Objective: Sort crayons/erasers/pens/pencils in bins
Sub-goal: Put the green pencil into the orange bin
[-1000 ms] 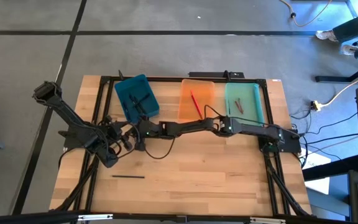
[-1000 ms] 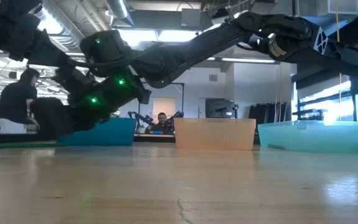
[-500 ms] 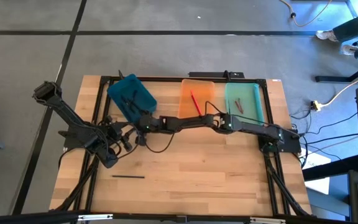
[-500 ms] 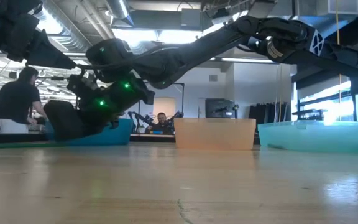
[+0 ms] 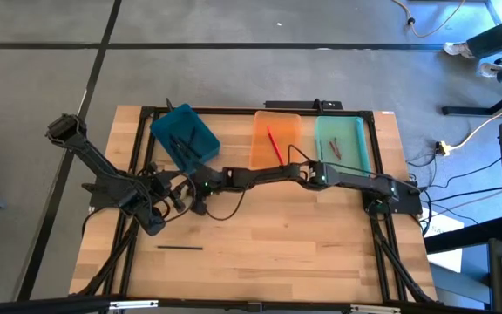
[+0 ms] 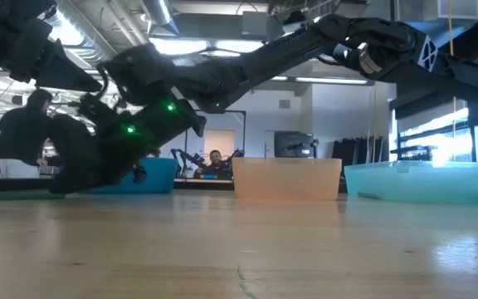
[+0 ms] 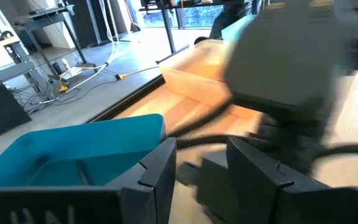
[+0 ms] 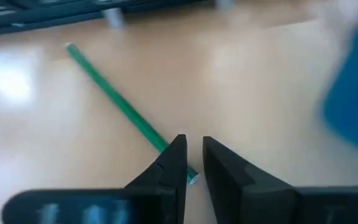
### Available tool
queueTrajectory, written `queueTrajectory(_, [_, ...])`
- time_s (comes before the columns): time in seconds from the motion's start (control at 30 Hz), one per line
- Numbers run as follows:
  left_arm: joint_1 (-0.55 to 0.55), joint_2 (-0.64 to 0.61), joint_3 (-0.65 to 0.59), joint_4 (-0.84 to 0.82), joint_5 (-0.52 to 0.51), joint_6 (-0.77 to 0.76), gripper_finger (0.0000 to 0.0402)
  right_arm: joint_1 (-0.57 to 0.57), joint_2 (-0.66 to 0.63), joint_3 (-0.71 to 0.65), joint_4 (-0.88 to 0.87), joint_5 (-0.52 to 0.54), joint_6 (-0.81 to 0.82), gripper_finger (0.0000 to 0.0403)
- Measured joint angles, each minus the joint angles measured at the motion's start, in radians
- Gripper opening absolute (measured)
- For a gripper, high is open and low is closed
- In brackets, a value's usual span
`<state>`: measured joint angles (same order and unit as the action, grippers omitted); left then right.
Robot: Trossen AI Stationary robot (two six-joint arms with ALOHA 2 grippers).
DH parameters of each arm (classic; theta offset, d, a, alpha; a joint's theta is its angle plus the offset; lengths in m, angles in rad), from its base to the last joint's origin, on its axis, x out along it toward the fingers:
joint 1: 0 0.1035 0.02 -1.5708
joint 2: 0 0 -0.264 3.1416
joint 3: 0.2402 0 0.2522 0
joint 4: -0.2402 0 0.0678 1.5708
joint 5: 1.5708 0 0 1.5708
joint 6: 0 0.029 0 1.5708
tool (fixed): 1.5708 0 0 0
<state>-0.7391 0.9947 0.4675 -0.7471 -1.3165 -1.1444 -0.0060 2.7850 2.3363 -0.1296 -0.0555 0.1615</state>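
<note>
A green pencil (image 8: 117,106) lies on the table, and my right gripper (image 8: 192,149) is short of its near end. This gripper (image 5: 199,185) reaches across the table to just in front of the dark teal bin (image 5: 184,135), which holds dark sticks. The orange bin (image 5: 274,139) holds a red stick. The mint bin (image 5: 342,144) holds reddish sticks. My left gripper (image 7: 201,165) waits open at the table's left (image 5: 172,194), beside the right gripper. The green pencil (image 5: 179,247) lies alone near the front edge. My right gripper has nothing in the slim gap between its two fingers. The fingers slant down from the table's right side and stop short of the pencil. The pencil lies flat on the table.
A black frame (image 5: 234,112) runs along the table's far edge behind the bins. A black cable (image 5: 225,209) loops below my right arm. Bare wood (image 5: 303,244) covers the near half of the table. People show in the room beyond, in the low view.
The teal bin has turned about on the table and shifted a little toward the left edge. My right gripper went up to the bin's near side, then back toward the near edge and down, rolling as it went.
</note>
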Motion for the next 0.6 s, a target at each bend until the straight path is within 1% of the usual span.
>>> queueTrajectory(0.03, [0.000, 0.000, 0.000, 0.000, 0.000, 0.002, 0.0135, 0.011, -0.001, 0.000, -0.005, 0.008, 0.017, 0.0060])
queueTrajectory(0.1, [0.000, 0.000, 0.000, 0.000, 0.004, 0.003, 0.0135, 0.035, -0.002, 0.000, -0.004, 0.067, 0.043, 0.0063])
queueTrajectory(0.17, [0.000, 0.000, 0.000, 0.000, 0.011, 0.003, 0.0135, 0.057, -0.002, 0.010, -0.005, 0.115, 0.042, 0.0068])
queueTrajectory(0.23, [0.000, 0.000, -0.001, 0.000, 0.018, 0.003, 0.0135, 0.074, -0.002, 0.016, 0.001, 0.138, 0.024, 0.0077])
queueTrajectory(0.37, [0.000, 0.000, -0.001, 0.000, 0.018, 0.003, 0.0135, 0.095, -0.001, 0.016, 0.077, 0.140, -0.063, 0.0106])
queueTrajectory(0.43, [0.000, 0.000, -0.001, 0.000, 0.016, 0.003, 0.0135, 0.096, -0.001, 0.014, 0.106, 0.139, -0.071, 0.0125])
queueTrajectory(0.6, [0.000, 0.000, -0.001, 0.002, -0.009, -0.002, 0.0135, 0.089, -0.001, 0.013, 0.082, 0.134, -0.111, 0.0174])
